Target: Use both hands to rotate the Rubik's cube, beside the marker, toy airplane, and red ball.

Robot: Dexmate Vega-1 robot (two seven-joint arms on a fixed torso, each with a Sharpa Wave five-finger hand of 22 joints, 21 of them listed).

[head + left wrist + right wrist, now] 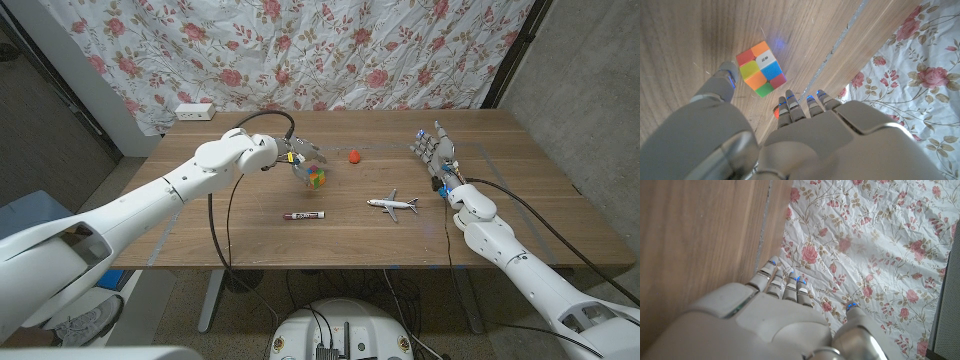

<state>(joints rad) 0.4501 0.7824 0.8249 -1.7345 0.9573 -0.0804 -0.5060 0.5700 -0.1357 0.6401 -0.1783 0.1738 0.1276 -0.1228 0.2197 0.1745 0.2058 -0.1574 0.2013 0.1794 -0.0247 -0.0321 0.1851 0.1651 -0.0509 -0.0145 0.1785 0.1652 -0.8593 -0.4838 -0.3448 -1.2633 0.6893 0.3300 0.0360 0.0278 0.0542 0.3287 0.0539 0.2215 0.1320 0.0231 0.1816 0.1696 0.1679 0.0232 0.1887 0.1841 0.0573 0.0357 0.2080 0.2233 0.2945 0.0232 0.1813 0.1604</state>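
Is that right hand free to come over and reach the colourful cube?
Probably yes. The right hand stands open at the table's right side, but the red ball lies between it and the Rubik's cube. The toy airplane flanks that path; the left hand hovers over the cube.

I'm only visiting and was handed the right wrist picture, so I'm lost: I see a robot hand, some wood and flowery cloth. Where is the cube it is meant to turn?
Observer: The head view shows the Rubik's cube near the middle of the table, right by the left hand.
Operator: Is that hand holding it?
Observer: In the left wrist view the cube lies between the thumb and the spread fingers; I see no grip on it.
Operator: And the hand I'm looking at?
Observer: The right hand is far to the right, holding nothing; a toy airplane and a red ball lie between it and the cube.
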